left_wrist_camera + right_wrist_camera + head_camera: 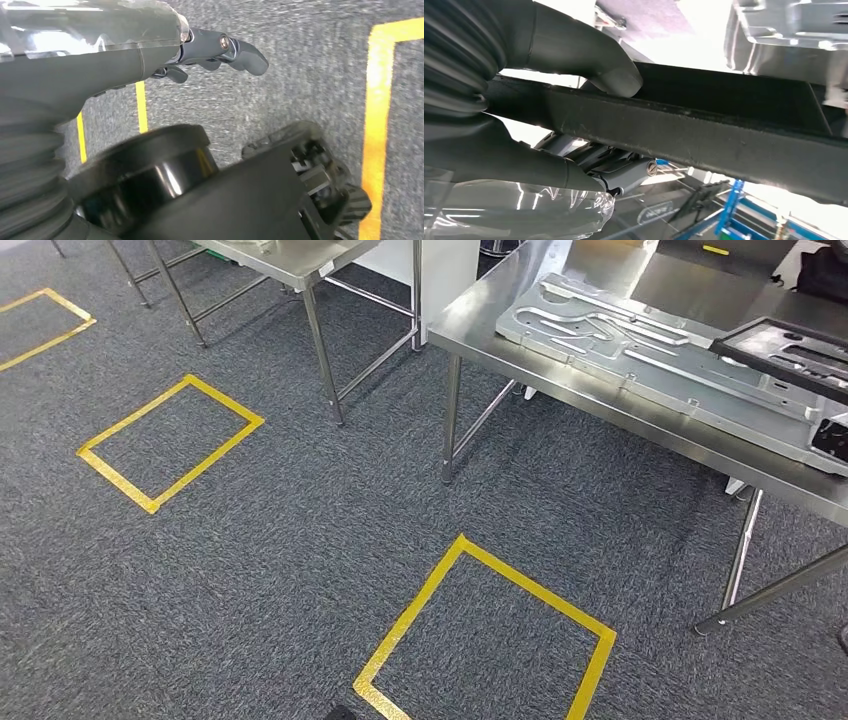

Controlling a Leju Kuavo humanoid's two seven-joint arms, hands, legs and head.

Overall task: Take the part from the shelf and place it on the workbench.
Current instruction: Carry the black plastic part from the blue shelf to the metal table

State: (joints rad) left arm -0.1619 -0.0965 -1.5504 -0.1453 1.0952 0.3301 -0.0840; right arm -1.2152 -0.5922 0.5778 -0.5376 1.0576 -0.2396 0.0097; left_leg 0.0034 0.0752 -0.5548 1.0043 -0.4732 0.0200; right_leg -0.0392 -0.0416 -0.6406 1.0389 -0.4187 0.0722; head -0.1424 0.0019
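Floor: grey carpet (300, 540), marked with yellow tape squares (170, 443), one close in front of me, two further off to the left. Furniture: a steel table (520, 335) at the right, its near edge running diagonally away from me, thin legs and a brace beneath; a second steel table (290, 265) far left of it, with open carpet between the two and in front of both. On the right table: a large grey machined plate (640, 350) lying flat, and at its right end a black frame part (790, 350), which overlaps the plate's far right portion. Right hand (574, 130): I see its grey thumb pressed over one side of a long black bar of the part and darker fingers (624, 170) curled under the opposite side, so it is clamped on the part, the metal plate just beyond. Left hand (210, 55): hangs over the carpet beside a tape line, holding nothing, its dark fingers loosely bent but spread open.
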